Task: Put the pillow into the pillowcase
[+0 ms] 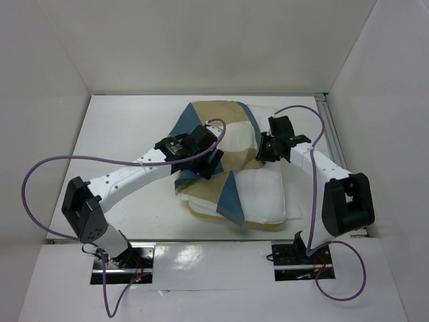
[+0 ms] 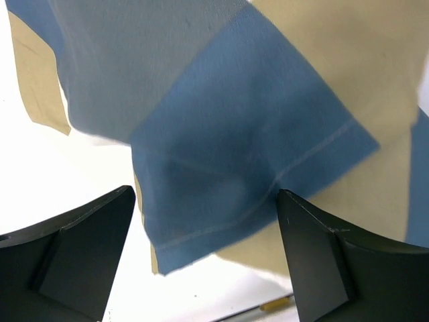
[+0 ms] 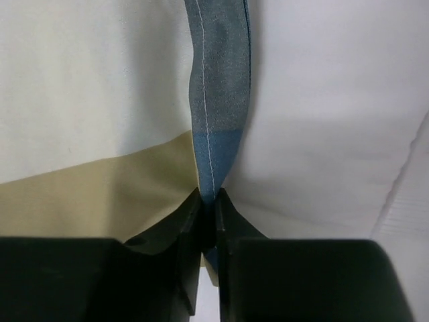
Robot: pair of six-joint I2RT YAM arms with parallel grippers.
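Pillow point(image 1: 258, 198) lies mid-table point(image 1: 127, 134), near half bare and white, yellow band along its near edge. Pillowcase point(image 1: 224, 134) covers the far half, with blue corners hanging toward the near-left. Left gripper point(image 2: 204, 201) hangs over a blue hemmed flap, jaws spread wide and holding nothing. Right gripper point(image 3: 208, 201) (far-right side of the pillow) is pinched tight on a blue hemmed fold of the pillowcase.

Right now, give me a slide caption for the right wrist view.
Right end effector shut on a blue stitched edge fold of the pillowcase.
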